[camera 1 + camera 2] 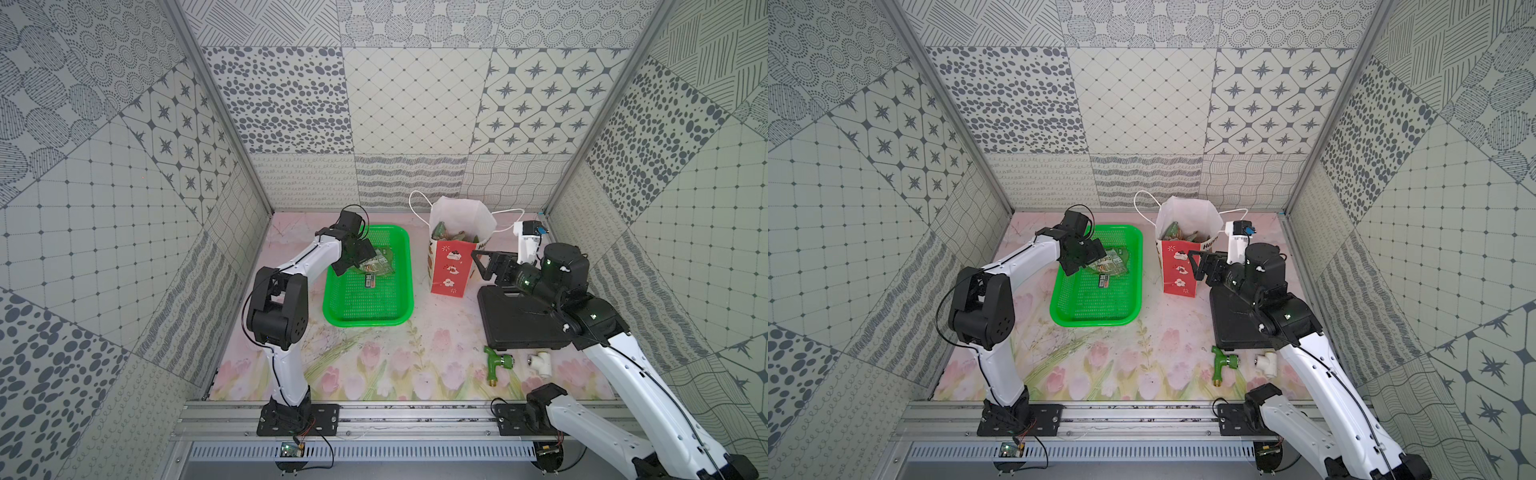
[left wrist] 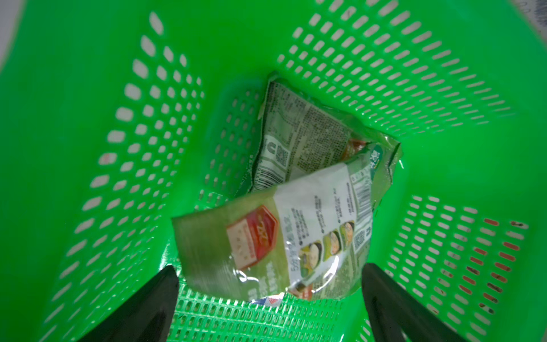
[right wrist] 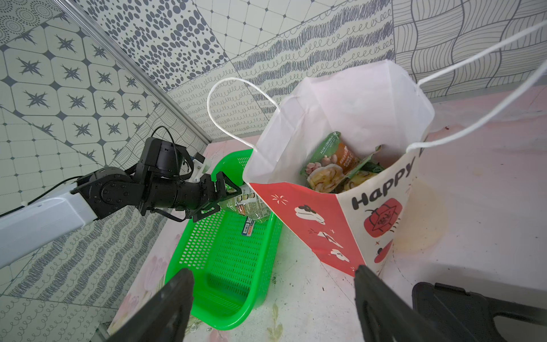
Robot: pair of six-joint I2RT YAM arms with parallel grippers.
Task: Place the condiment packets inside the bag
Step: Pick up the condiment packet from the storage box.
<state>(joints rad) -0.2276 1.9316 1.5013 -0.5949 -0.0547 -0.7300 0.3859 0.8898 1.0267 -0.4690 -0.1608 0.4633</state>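
One floral counter [image 1: 374, 365] carries everything, and two arms reach in over it. The left claw [image 2: 269, 272] hangs inside the one green mesh basket [image 1: 365, 322], its fingers spread wide on either side of the nearer packet; whether they touch it I cannot tell. The right claw [image 3: 273, 274] is also spread wide and empty, above the counter just in front of the bag's lower corner. One black plastic case [image 1: 519, 324] lies flat under the right arm. One red-fronted paper bag [image 3: 310, 225] stands upright beside the basket, mouth open, two white cord handles sticking out. Of the condiment packets, two [image 2: 302, 139] lie overlapping in the basket's far end with printed backs up, and at least two more [image 3: 328, 165] stand inside the bag; the exact count there is hidden. One green tap [image 1: 496, 361] and one white tee fitting [image 1: 540, 360] lie near the case. One small sachet [image 1: 369, 281] lies on the basket floor.
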